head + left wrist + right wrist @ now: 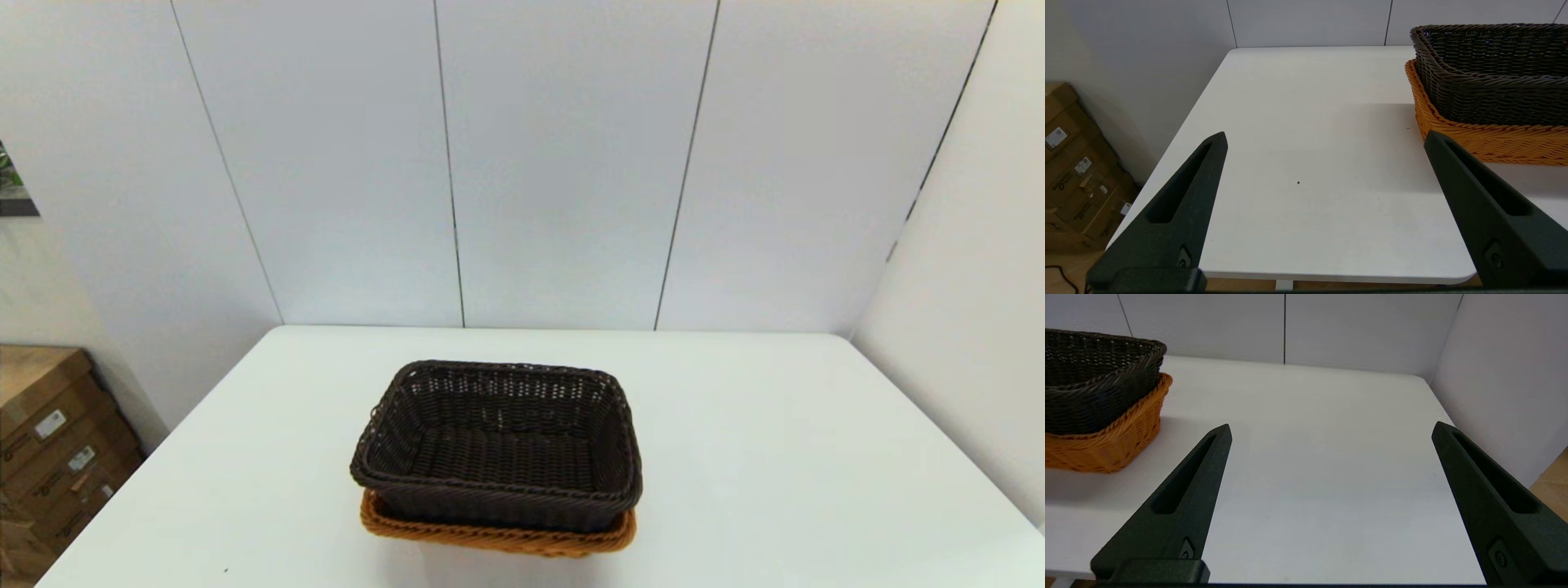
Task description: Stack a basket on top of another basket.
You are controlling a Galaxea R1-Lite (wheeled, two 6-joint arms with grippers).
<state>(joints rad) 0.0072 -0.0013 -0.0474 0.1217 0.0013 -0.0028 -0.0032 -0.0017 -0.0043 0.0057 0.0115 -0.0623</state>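
Your dark basket (498,447) already sits nested inside the orange basket (498,539) near the front middle of the table (775,457), so the stack looks done. Both pincers are spread wide and hold nothing: the left pincer (1325,141) hangs over bare table just beside the baskets, the right pincer (1331,430) well apart on the other side. Check the dark rim sits level, then keep both arms clear of the stack.

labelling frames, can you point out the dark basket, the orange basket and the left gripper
dark brown basket (500,457), head view, on its inner floor
orange-tan basket (498,541), head view, on its near rim
left gripper (1325,138), left wrist view, midway between its open fingertips
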